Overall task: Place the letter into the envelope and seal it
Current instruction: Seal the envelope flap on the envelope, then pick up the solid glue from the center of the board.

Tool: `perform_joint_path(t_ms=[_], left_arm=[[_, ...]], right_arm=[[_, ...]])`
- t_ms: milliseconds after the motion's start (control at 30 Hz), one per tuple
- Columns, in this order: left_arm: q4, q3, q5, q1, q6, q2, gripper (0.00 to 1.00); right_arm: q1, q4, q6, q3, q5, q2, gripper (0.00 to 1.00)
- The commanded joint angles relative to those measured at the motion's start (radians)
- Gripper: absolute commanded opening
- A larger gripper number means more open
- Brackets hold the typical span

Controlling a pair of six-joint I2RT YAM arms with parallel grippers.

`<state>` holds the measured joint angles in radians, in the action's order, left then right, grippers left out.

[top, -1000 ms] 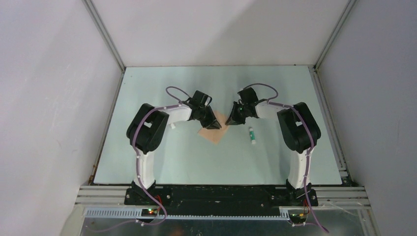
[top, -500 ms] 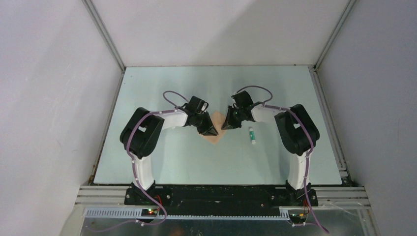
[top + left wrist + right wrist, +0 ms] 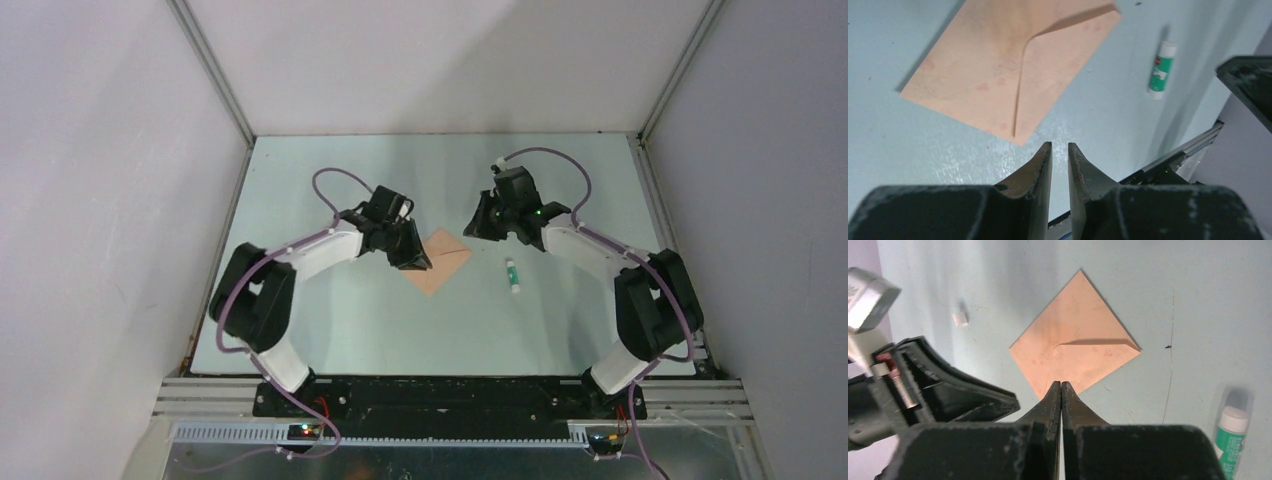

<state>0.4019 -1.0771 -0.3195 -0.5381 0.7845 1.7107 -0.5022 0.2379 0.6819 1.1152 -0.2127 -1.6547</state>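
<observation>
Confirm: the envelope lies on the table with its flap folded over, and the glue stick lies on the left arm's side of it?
Wrong side: the glue stick lies on the right arm's side of the envelope, as the top external view shows. The envelope does lie on the table, flap folded over.

A: Left arm?
B: Stretched forward, bent inward; left gripper barely parted (a thin slit).
A: Right arm?
B: Likewise angled inward; right gripper closed tight, empty.
</observation>
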Motion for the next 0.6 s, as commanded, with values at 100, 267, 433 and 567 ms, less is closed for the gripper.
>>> perform_joint_path(t_ms=[100,267,433,567], left_arm=[[0.080,0.014,0.015,0.025,-0.060,-0.161,0.24],[0.124,0.047,0.023,0.093,-0.082,-0.288,0.25],[0.220,0.059,0.084,0.199,-0.124,-0.395,0.29],[0.275,0.077,0.136,0.254,-0.149,-0.437,0.36]], right_arm=[[0.020,0.096,-0.080,-0.006,0.138,0.088,0.01],[0.042,0.217,-0.193,-0.065,0.250,0.183,0.42],[0.084,0.295,-0.265,-0.145,0.334,0.253,0.71],[0.106,0.291,-0.284,-0.193,0.265,0.244,0.73]])
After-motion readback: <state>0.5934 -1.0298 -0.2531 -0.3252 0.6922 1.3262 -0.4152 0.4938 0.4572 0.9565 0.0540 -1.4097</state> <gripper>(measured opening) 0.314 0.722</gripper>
